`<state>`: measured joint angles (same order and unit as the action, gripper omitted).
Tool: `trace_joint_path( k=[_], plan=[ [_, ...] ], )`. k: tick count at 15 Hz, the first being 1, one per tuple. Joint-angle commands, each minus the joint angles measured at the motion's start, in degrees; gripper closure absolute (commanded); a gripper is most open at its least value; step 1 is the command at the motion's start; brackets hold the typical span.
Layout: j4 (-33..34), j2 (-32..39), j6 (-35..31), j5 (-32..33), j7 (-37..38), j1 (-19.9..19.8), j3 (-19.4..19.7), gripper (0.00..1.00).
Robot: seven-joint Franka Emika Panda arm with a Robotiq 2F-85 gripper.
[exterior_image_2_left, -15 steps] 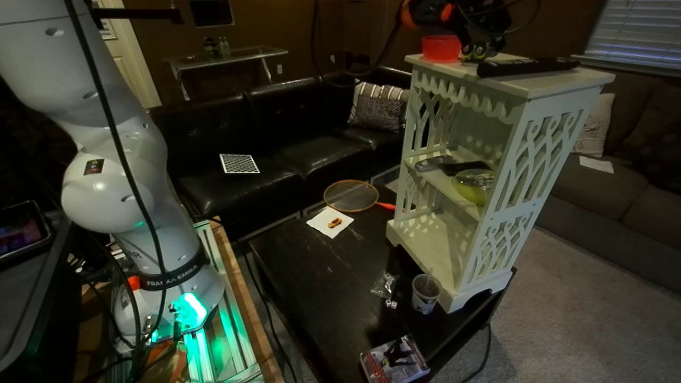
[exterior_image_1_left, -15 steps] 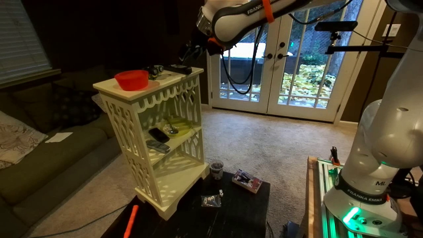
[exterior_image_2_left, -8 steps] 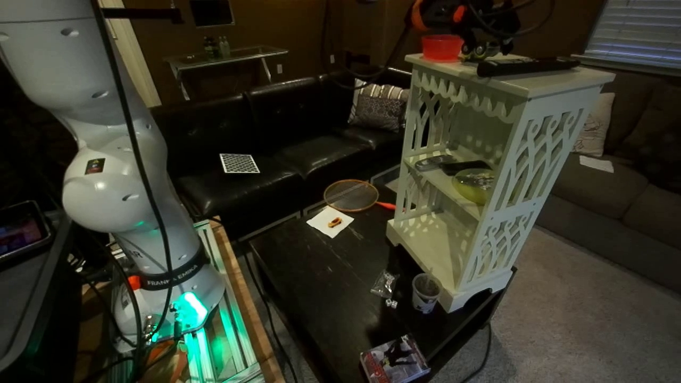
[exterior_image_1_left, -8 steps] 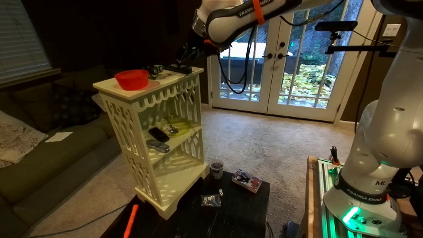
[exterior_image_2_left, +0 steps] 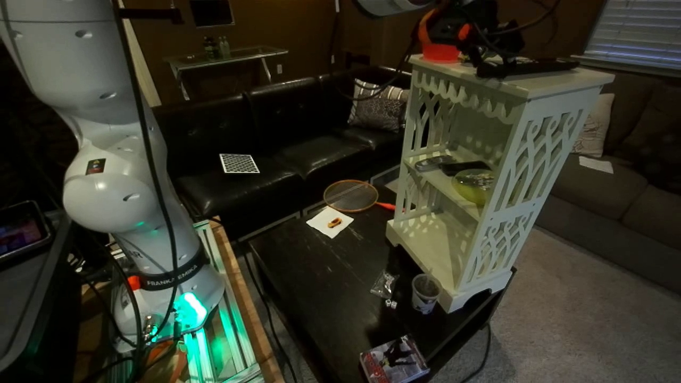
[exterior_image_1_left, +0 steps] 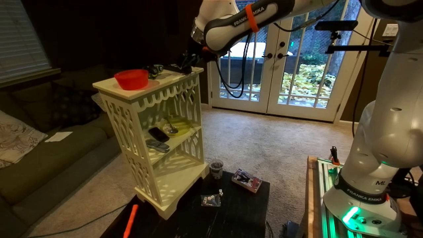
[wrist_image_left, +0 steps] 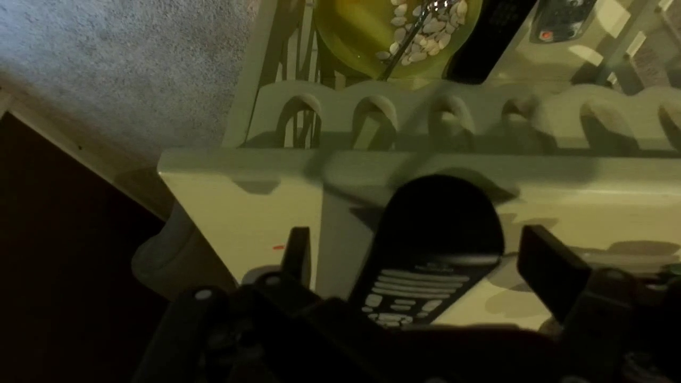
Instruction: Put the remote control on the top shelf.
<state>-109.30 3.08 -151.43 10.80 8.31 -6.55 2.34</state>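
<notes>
In the wrist view, the black two-fingered tool [wrist_image_left: 420, 247] hides the lower end of the black oblong plastic remote control [wrist_image_left: 436, 234]; the top edge cuts off the round yellow-green bowl [wrist_image_left: 348, 50]. In both exterior views, tool and remote control merge darkly.

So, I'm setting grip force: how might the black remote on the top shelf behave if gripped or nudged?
The remote control looks hard-cased, so probably stiff. Its sheen suggests it may be slippery. Lying flat on the top shelf, it would likelier slide than roll.
</notes>
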Motion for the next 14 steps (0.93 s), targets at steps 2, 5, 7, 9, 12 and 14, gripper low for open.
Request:
trace_joint_path(
  k=[2, 5, 7, 9, 12, 14],
  plan=[
    [1.7, 2.7, -0.2, -0.4, 1.5, 1.3, 1.1, 0.00],
    [2.0, 2.8, -0.2, -0.9, 2.7, 1.5, 1.2, 0.29],
    [2.3, 2.2, 0.7, -0.3, 4.6, 1.6, 1.5, 0.38],
    [2.8, 1.5, 1.7, -1.3, 5.1, 1.6, 1.7, 0.54],
    [3.3, 1.5, 2.8, -0.5, 6.7, 1.6, 2.3, 0.69],
    [3.1, 1.1, 3.1, -0.5, 7.1, 1.6, 2.4, 0.69]
  ],
)
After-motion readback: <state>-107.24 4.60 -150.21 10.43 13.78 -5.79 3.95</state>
